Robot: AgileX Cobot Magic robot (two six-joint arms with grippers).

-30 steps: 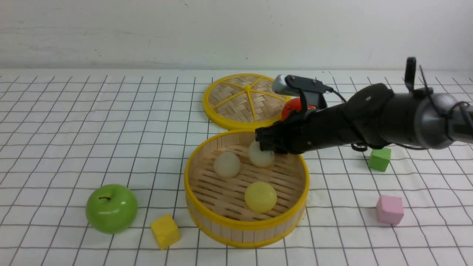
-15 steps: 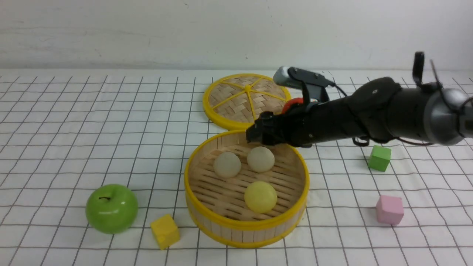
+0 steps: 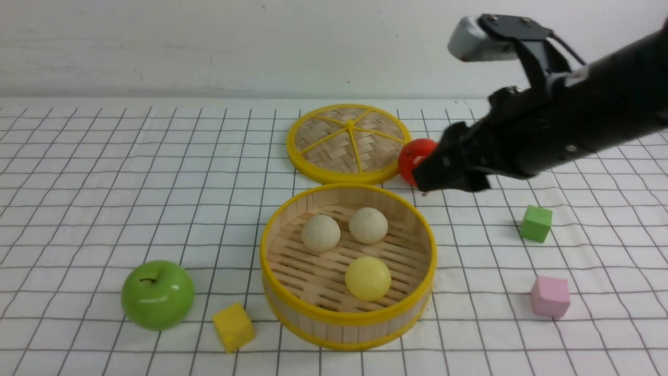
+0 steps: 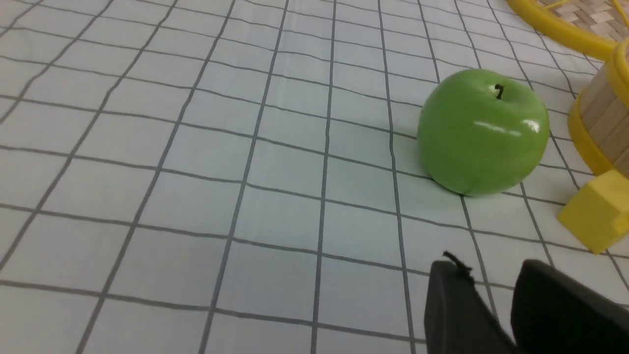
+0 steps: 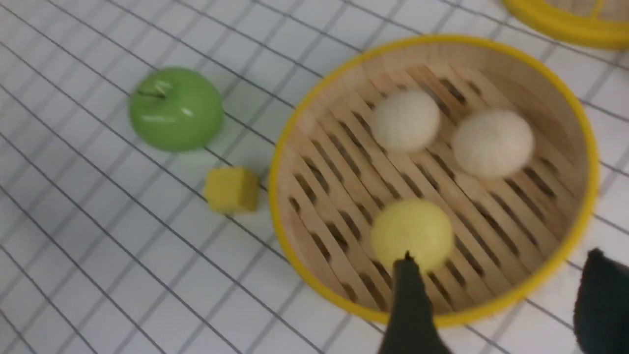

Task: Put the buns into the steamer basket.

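My right gripper [image 3: 430,180] has lifted up and away from the steamer basket [image 3: 348,321]; its fingers [image 5: 410,305] stand wide apart and hold nothing. A second ago it was low over the back rim. All three buns lie on the slatted floor: two off-white ones [image 3: 320,233] [image 3: 368,225] nearly touching, the pale yellow one [image 3: 368,278] nearer me. My left gripper [image 4: 496,307] shows a narrow gap. No writing is readable anywhere.

A green apple [image 3: 157,295] and yellow cube [image 3: 233,327] are seen lower left; a woven lid [image 3: 348,142] and red fruit [image 3: 413,156] upper centre; green [image 3: 536,223] and pink [image 3: 550,296] cubes right.
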